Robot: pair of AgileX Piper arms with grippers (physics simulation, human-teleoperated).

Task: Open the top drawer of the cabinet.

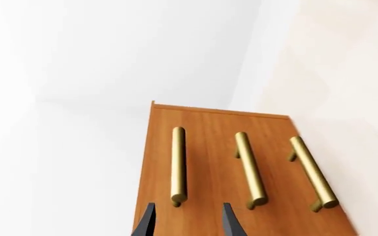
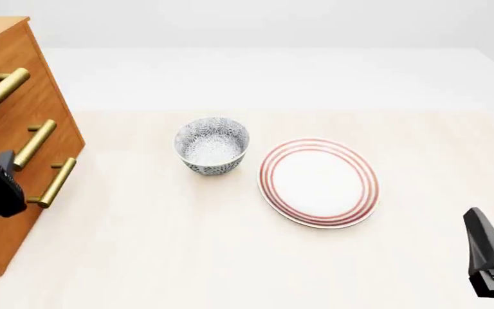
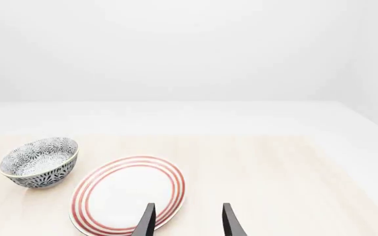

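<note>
Cabinet [image 2: 7,122]: orange-brown wood grain, front and top alike. Handles [image 1: 178,165]: three bars, brass-gold. Bowl [image 2: 211,145]: white ground covered in a fine dark blue-grey leaf-like pattern, inside and out, with a pale rim. Plate [image 2: 319,183]: white centre, concentric red-pink rings around the border. Table [image 2: 187,244]: pale beige with faint wood grain, whiter toward the far edge. Left gripper [image 1: 187,221] and right gripper [image 3: 187,221]: dark grey to black fingers. Walls: plain white.
</note>
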